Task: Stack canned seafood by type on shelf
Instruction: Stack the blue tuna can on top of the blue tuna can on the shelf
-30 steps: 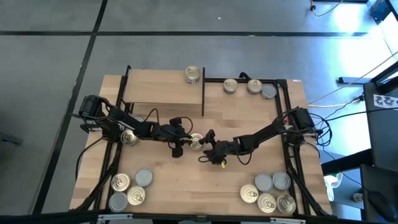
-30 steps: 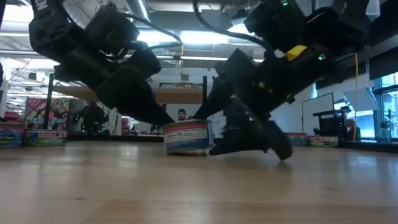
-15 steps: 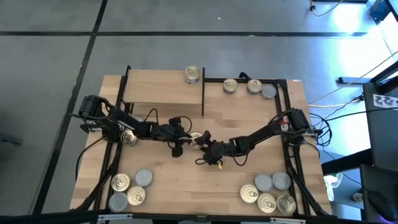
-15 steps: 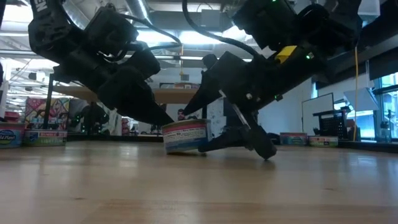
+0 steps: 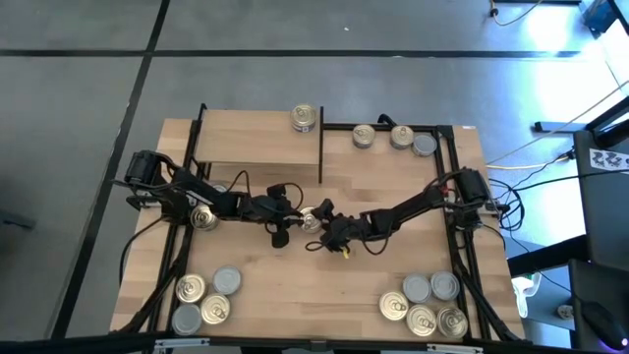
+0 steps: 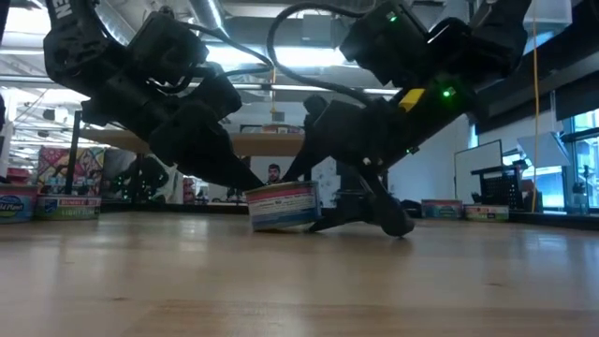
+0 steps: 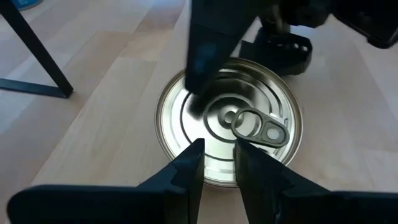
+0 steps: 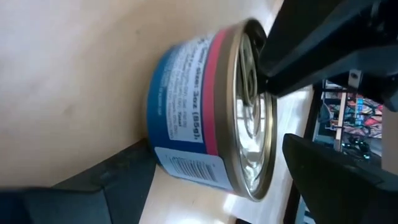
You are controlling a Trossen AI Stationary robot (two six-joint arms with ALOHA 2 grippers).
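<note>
A tin with a blue-and-pink label and a pull-tab top (image 5: 310,218) sits at the table's middle, near the shelf (image 5: 257,147). In the low view the tin (image 6: 281,206) is slightly tilted. My left gripper (image 7: 219,146) comes from the table's left, fingers shut, tips on the tin's top. My right gripper (image 5: 324,224) comes from the right and is open. One of its fingers (image 8: 106,177) is low beside the tin's wall, the other (image 8: 336,177) over the top with a gap showing. A stack of tins (image 5: 306,118) stands on the shelf's far right corner. My left gripper presses its shut fingertips (image 7: 194,155) down on the tin's top near its left rim (image 7: 214,177), slanting down from the table's left. My right gripper's lower finger (image 6: 360,217) lies at the tin's bottom right edge (image 6: 314,223), level from the table's right. That edge looks slightly raised.
Three tins (image 5: 393,138) stand at the far right edge, several (image 5: 203,298) at the near left corner and several (image 5: 428,303) at the near right. One tin (image 5: 204,217) lies under the left arm. The shelf's black upright (image 5: 321,155) is close to the held tin.
My right gripper has moved toward the table's left, up to the tin, bringing one finger low against the tin's right edge and the other over its top. The tin has stayed in place under my left gripper.
</note>
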